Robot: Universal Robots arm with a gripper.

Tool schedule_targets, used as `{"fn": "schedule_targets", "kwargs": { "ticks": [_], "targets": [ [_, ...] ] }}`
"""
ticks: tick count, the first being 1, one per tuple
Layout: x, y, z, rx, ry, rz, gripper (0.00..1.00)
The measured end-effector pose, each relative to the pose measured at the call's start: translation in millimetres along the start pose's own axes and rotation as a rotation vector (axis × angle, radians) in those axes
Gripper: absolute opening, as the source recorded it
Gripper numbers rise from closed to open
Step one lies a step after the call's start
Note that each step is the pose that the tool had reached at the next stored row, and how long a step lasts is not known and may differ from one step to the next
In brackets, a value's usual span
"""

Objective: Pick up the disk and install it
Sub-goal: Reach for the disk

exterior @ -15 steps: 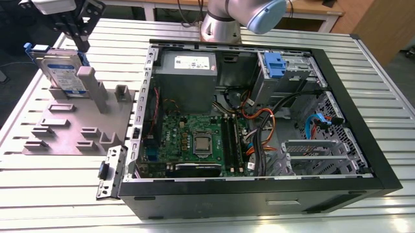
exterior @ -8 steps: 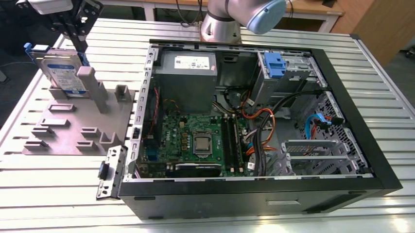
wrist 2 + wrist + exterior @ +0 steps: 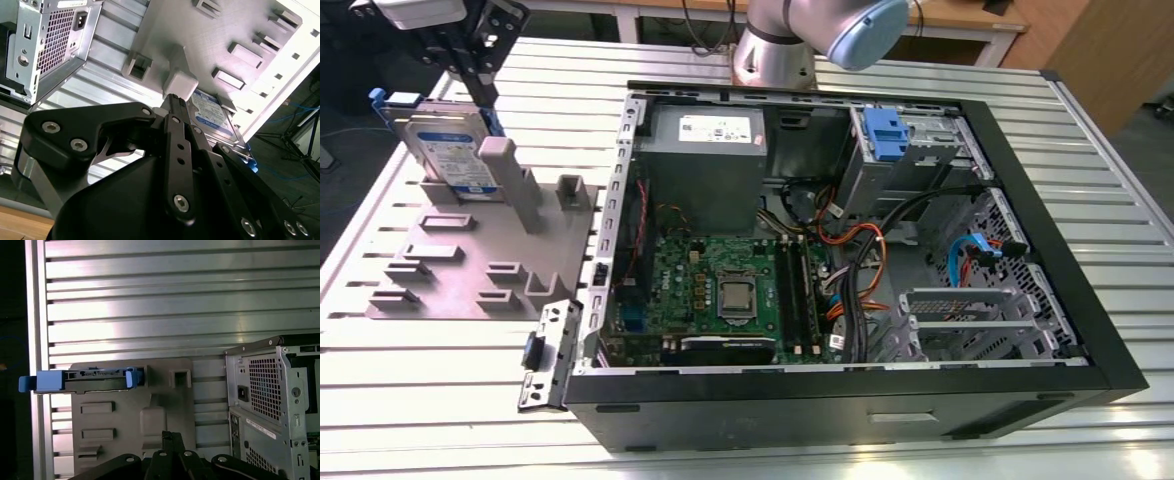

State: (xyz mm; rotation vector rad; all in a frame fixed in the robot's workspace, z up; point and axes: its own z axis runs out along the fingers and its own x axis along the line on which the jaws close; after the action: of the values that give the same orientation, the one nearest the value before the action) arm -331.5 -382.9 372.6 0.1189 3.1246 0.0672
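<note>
Silver metal with a white-and-blue label, the disk (image 3: 454, 150) sits in its blue frame. It stands on edge in a slot of the grey holder (image 3: 467, 275), at the exterior view's left, beside the open computer case (image 3: 1014, 300) on the slatted metal table (image 3: 440, 400). The gripper (image 3: 480, 88) hangs above the holder, near the disk's top edge but not touching it. Its fingers are drawn close together with nothing between them.

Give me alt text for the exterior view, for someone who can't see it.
A disk stands on edge in a grey holder on a slatted metal table, the gripper near its top. Beside it lies an open computer case.
</note>
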Motion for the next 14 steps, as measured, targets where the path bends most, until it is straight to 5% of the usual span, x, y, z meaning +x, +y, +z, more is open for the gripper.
{"fn": "schedule_targets", "kwargs": {
  "ticks": [14],
  "targets": [
    [4.9,-0.3,0.2,0.0,0.0008,0.0,0.11]
  ]
}}
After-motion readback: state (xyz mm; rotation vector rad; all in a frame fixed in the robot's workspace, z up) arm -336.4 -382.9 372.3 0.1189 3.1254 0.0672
